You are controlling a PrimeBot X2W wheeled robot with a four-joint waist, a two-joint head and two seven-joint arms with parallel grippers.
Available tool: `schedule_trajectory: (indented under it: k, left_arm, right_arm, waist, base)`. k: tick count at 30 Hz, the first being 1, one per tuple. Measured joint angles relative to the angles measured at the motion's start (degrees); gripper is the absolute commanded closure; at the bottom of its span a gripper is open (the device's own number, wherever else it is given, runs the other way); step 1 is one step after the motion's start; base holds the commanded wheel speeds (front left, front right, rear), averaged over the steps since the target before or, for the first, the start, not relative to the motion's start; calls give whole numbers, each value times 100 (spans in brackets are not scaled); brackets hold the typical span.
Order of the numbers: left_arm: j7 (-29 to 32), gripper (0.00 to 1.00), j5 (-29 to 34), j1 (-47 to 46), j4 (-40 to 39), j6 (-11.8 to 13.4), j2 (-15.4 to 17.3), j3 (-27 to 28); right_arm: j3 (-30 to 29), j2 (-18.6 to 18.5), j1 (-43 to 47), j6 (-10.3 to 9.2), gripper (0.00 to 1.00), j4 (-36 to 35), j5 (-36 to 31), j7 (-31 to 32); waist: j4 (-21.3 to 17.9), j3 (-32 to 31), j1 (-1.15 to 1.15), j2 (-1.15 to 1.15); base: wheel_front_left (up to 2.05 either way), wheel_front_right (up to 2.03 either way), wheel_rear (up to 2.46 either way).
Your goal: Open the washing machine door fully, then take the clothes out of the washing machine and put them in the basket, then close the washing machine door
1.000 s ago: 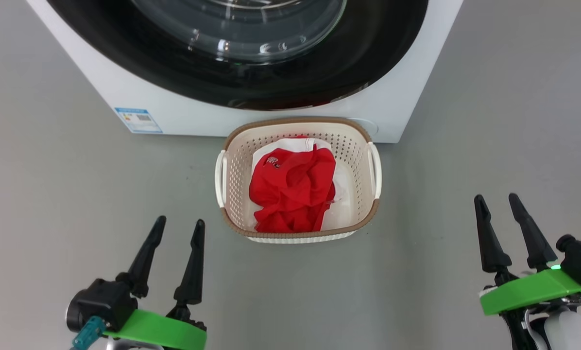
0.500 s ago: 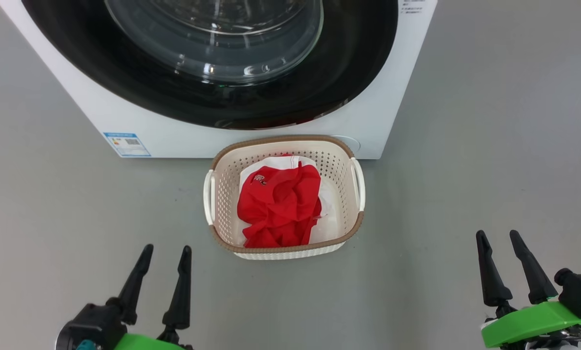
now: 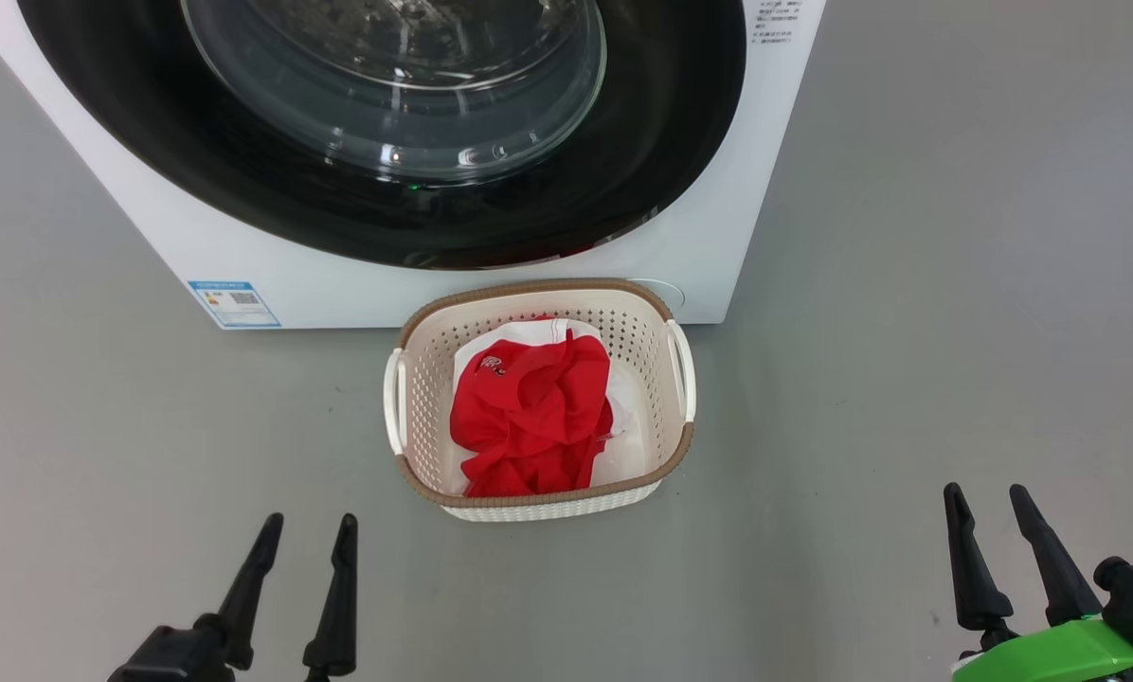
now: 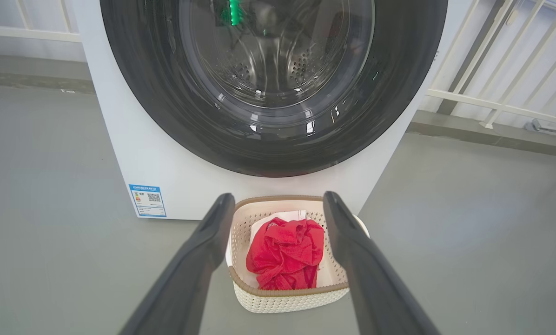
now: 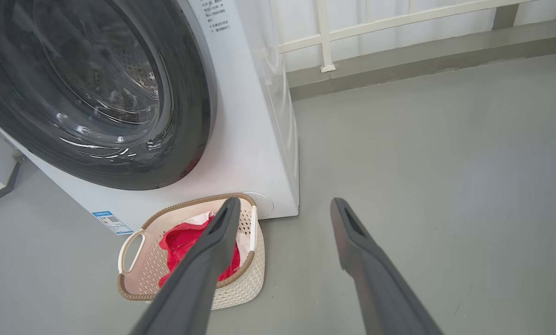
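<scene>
Washing machine door point(image 3: 391, 114) noted flush against the front of the washing machine point(image 3: 709, 246), far of both arms; judged shut, no gap being seen at its rim in the right wrist view. Clothes point(image 3: 529, 417) found lying in the basket point(image 3: 424, 398), which stands on the floor point(image 3: 908, 284) just near of the machine, below the door; whether it touches the front panel cannot be told. Left gripper point(image 3: 310, 521) and right gripper point(image 3: 983, 490) both spread wide and empty, held low and near, fingers pointed far toward the machine. Door and basket lie ahead and right of the left gripper, ahead and well left of the right gripper; the left is judged the nearer. Basket long axis not resolved. Count: one machine, one door, one basket with two white handles point(image 3: 394, 398), one red heap over one white piece point(image 3: 629, 431), two grippers. All three steps judged done
</scene>
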Motion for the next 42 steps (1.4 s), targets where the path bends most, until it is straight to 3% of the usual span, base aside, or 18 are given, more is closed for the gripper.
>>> schedule_trajectory:
  k: [33, 34, 42]
  left_arm:
    - [0, 0, -115, 122, -22, 0, 15, 36]
    - [0, 100, -129, 131, -7, 2, 14, 34]
    - [51, 100, -224, 151, 391, 4, -75, -33]
  right_arm:
    - [-64, 75, 114, 0, 0, -29, -13, 24]
    - [-57, 79, 111, 0, 100, -9, -11, 24]
    - [13, 254, 110, 0, 100, 366, 58, 67]
  waist:
    - [-76, -97, 0, 0]
    - [-75, -100, 0, 0]
    - [-78, -107, 0, 0]
  base:
    - [0, 0, 0]
    - [0, 0, 0]
    - [0, 0, 0]
